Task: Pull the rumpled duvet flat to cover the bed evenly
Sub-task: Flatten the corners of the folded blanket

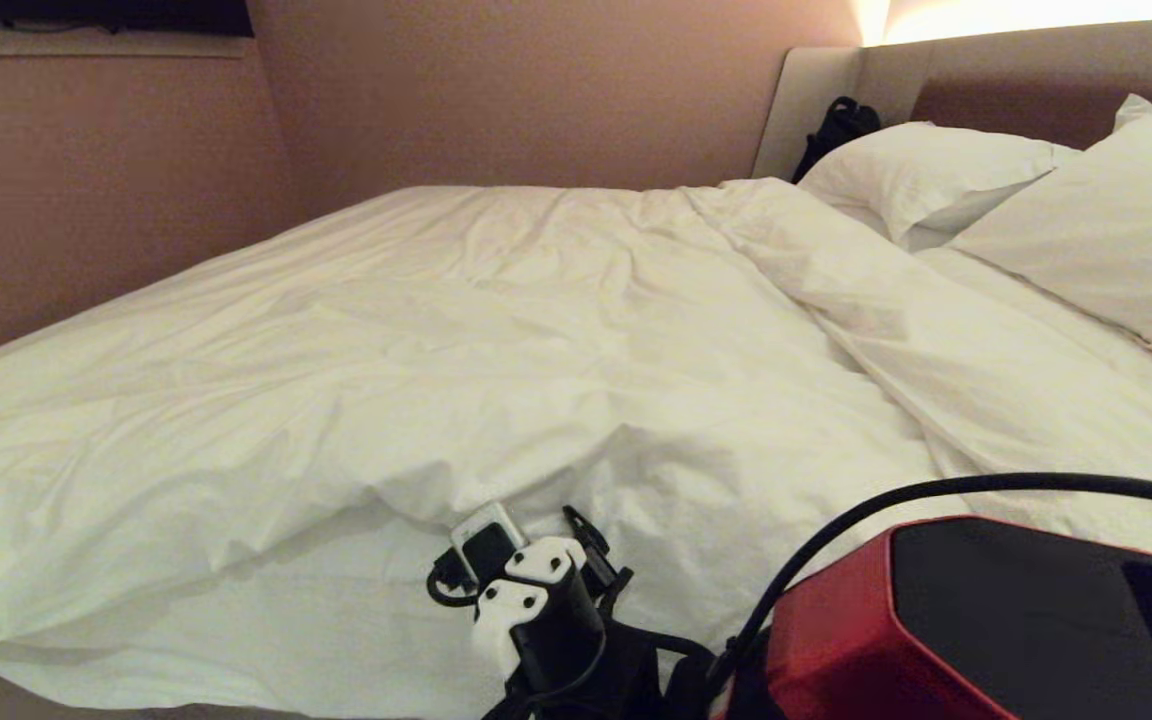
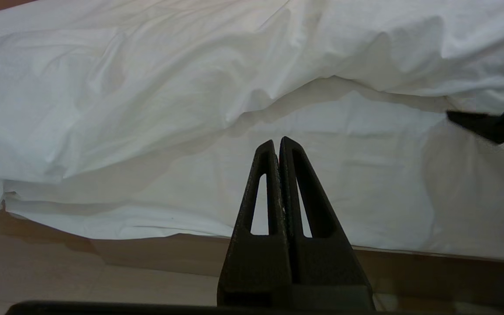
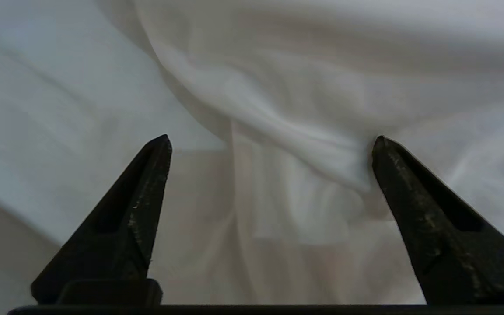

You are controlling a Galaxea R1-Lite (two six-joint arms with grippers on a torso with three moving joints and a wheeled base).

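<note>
The right hand (image 3: 269, 140) is spread wide and grasps nothing, with the duvet (image 1: 496, 330) edge bunched just ahead of its fingertips on the bed (image 2: 278, 249). Closing too shallow could pinch only the cover or the sheet beneath. The left hand (image 2: 277, 142) is clenched empty. The bed's far edge is visible.
</note>
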